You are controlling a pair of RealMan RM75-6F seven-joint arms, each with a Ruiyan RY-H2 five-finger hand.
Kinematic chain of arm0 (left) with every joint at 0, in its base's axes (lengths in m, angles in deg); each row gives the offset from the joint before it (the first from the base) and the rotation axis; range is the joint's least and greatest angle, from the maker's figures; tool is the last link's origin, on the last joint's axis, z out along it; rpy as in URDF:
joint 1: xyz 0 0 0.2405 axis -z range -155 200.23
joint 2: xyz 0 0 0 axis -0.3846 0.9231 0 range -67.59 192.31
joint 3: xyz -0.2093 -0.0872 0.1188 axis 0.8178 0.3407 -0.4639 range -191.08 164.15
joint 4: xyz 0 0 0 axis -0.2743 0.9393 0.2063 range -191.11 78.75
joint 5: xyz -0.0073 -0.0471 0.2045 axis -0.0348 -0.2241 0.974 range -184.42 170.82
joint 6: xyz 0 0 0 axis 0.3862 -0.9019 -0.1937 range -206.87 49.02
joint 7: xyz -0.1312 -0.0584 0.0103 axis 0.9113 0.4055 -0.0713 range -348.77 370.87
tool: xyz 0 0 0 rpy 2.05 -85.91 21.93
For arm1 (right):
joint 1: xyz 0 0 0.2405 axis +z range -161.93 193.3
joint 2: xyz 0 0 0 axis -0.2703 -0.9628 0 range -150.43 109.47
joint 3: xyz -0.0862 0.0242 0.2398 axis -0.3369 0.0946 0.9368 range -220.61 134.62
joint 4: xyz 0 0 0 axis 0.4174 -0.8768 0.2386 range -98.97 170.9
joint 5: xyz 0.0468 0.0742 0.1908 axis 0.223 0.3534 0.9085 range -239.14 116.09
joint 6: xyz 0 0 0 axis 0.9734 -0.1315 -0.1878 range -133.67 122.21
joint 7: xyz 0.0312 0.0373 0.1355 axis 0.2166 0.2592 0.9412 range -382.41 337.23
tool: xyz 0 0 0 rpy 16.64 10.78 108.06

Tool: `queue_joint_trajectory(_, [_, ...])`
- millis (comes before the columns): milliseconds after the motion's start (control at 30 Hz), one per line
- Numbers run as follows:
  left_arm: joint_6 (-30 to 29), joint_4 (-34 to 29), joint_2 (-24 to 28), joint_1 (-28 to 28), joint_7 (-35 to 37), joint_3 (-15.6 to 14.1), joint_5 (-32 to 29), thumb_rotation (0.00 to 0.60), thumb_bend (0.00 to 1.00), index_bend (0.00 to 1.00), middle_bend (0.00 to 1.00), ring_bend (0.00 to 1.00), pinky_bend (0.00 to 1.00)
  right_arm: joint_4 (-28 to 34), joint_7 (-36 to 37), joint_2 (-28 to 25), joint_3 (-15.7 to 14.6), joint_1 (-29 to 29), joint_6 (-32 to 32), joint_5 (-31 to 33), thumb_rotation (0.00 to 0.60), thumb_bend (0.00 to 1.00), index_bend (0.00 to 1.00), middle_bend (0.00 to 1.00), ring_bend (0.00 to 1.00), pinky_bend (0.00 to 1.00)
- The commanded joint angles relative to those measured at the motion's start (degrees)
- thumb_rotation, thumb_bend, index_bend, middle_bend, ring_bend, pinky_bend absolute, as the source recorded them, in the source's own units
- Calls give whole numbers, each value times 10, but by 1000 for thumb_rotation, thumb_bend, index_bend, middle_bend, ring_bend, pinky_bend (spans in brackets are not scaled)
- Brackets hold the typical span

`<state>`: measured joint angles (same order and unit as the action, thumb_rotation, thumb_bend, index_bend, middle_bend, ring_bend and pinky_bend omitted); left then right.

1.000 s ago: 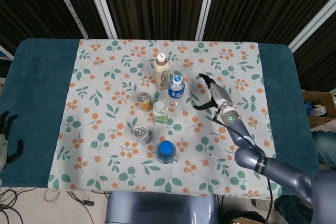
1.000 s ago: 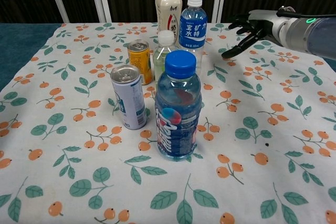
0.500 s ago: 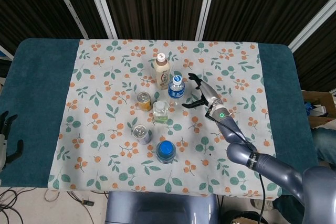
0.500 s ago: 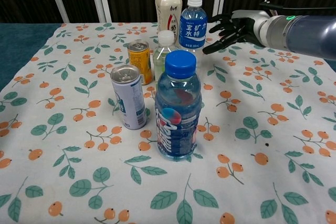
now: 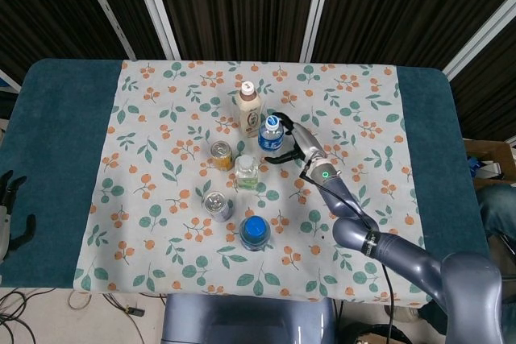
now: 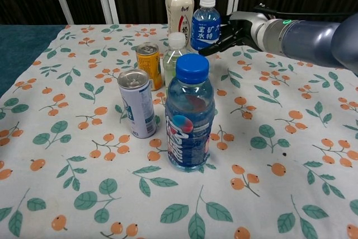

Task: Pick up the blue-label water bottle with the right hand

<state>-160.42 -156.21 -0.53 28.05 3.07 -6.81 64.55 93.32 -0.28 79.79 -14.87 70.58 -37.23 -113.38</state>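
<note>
Right robot hand [image 6: 228, 33] now beside blue-label water bottle [image 6: 205, 22], fingers spread, Chinese characters on label

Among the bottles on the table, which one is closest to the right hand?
The blue-label water bottle, with its white cap, beside the right hand. The beige milk-tea bottle stands behind it, and the big blue-capped bottle stands nearest the chest camera.

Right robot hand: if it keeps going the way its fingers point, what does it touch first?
Most likely the blue-label water bottle; the right robot hand is open right beside it, though contact is unclear.
</note>
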Motion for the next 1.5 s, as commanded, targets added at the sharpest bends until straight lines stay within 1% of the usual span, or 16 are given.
queue_joint_trajectory(33, [0, -1, 1, 0, 1, 0, -1, 600, 474, 110, 0, 42, 0, -7, -2, 7, 0, 3, -3, 7, 600, 203, 136, 269, 159, 187])
queue_joint_trajectory(133, [1, -2, 1, 0, 1, 0, 0, 600, 474, 110, 0, 42, 0, -23, -6, 17, -1, 9, -1, 14, 600, 205, 163, 295, 186, 187])
queue_joint_trajectory(233, [0, -2, 1, 0, 2, 0, -1, 600, 475, 110, 0, 42, 0, -40, -1, 28, 5, 14, -3, 21, 600, 226, 230, 341, 231, 202])
queue_joint_trajectory(300, [0, -3, 2, 0, 3, 1, -2, 600, 474, 110, 0, 42, 0, -50, 0, 35, 7, 15, -9, 20, 600, 267, 299, 390, 281, 241])
queue_joint_trajectory(367, [1, -3, 2, 1, 3, 1, -3, 600, 474, 110, 0, 42, 0, -63, -3, 43, 9, 15, -21, 24, 600, 296, 352, 428, 320, 259])
queue_joint_trajectory(467, [2, -3, 2, 1, 2, 0, -3, 600, 475, 109, 0, 42, 0, -76, -15, 54, 11, 17, -32, 37, 600, 305, 403, 457, 348, 263])
queue_joint_trajectory(667, [2, -3, 2, 1, 2, 1, -5, 600, 475, 109, 0, 42, 0, -74, -15, 51, 9, 11, -23, 40, 600, 313, 454, 490, 376, 263])
queue_joint_trajectory(800, [2, -3, 3, 2, 0, 0, -6, 600, 474, 109, 0, 42, 0, -67, -9, 47, 9, 5, -23, 31, 600, 315, 460, 494, 380, 263])
queue_joint_trajectory(867, [2, -3, 3, 2, 0, 1, -7, 600, 475, 109, 0, 42, 0, -55, 0, 40, 11, -2, -29, 22, 600, 315, 460, 491, 380, 263])
queue_joint_trajectory(1100, [2, -3, 3, 2, -3, 0, -8, 600, 474, 110, 0, 42, 0, 12, 29, -15, 20, -42, -60, -8, 600, 316, 460, 490, 380, 263])
queue_joint_trajectory(1300, [0, -4, 2, 2, -7, -1, -9, 600, 474, 109, 0, 42, 0, 112, 73, -113, 41, -105, -85, -27, 600, 316, 460, 492, 380, 263])
queue_joint_trajectory(1500, [-4, -5, 0, 1, -11, 0, -10, 600, 474, 109, 0, 42, 0, 206, 128, -218, 57, -175, -97, -53, 600, 315, 460, 497, 381, 263])
